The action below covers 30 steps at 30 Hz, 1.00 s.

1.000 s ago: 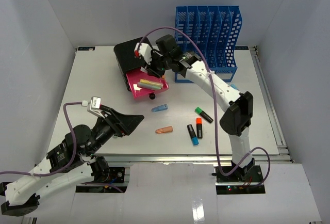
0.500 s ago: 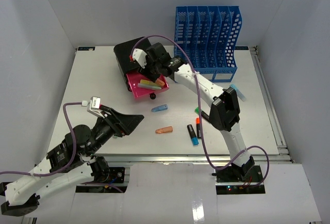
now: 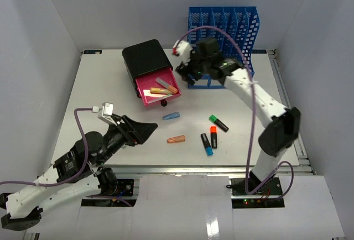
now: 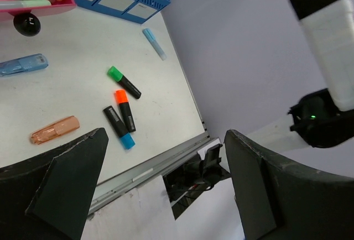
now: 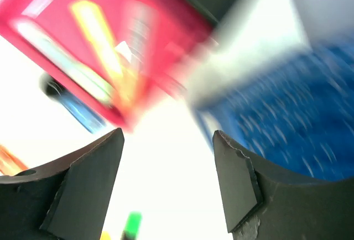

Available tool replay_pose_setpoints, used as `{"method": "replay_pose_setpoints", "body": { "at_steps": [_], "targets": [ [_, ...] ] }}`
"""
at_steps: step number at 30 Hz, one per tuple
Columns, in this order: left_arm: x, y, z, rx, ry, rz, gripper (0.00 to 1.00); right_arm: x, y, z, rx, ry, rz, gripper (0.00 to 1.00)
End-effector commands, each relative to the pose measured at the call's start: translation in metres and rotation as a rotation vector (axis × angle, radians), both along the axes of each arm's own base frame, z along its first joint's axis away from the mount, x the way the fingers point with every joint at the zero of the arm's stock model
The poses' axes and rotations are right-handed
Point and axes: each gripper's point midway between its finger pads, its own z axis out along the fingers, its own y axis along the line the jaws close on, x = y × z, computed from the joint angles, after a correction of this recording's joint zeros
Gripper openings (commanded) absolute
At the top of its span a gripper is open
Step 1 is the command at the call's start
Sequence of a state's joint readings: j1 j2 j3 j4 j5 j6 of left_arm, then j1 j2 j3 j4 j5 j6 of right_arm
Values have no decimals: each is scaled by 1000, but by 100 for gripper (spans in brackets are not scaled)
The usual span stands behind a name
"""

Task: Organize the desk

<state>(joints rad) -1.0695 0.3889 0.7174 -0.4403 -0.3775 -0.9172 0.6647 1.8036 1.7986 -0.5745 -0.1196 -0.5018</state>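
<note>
Left fingers [image 4: 72, 190] apart near desk [image 3: 110, 90] edge

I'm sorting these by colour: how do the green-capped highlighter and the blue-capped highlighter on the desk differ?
The green-capped highlighter lies alone, its cap toward the far side. The blue-capped highlighter lies close beside the orange-capped highlighter, its cap toward the near edge. Both have black bodies and lie flat on the desk.

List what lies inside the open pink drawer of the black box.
Inside the pink drawer lie an orange marker, a grey marker and a pale marker. The drawer's rear sits under the black box, so anything there is hidden.
</note>
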Motion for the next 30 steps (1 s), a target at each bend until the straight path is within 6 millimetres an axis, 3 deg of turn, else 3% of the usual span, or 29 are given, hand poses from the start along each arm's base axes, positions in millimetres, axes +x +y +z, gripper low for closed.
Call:
{"method": "replay_pose_setpoints", "body": {
  "at_steps": [1,3,7,11,20,30],
  "targets": [
    [1,-8,-1,36,-19,-26,98,8,-133,15,91,62,-241,72],
    [1,-12,-5,49,-23,-38,98,9,-192,-13,65,111,-367,72],
    [1,-15,-9,66,-35,-50,98,2,-288,-80,-33,233,-611,77],
    [-1,-13,-12,60,-37,-58,98,8,-340,-121,-94,313,-712,81],
    [-8,-9,-28,11,4,-65,98,37,-371,-191,-208,449,-749,83],
    [-6,-15,-28,29,19,-71,98,53,-384,-216,-264,472,-785,70]
  ]
}}
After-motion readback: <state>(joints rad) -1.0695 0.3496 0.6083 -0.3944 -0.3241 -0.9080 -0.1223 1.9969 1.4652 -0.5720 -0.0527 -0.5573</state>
